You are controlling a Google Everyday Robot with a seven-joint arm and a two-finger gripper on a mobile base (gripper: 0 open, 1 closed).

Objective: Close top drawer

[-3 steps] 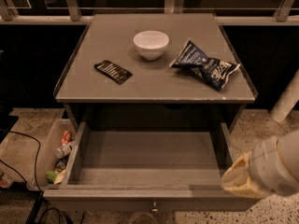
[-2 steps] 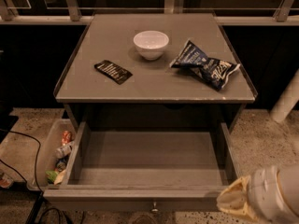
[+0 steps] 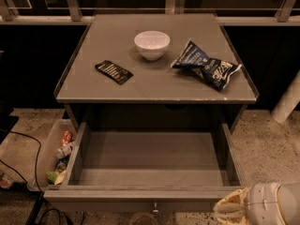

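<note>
Camera view puts my gripper (image 3: 232, 209) low in the right corner, just off the right end of the front panel (image 3: 108, 201). It is clenched. From there the top drawer (image 3: 150, 163) lies up and to the left. It is pulled well out from under the tabletop (image 3: 154, 86) and bare inside, with its long axis running left to right across my view. Its knob (image 3: 153, 206) sits mid-panel, well left of the gripper. As I judge it, closing means getting in front of the panel and pushing straight away, back under the tabletop.
</note>
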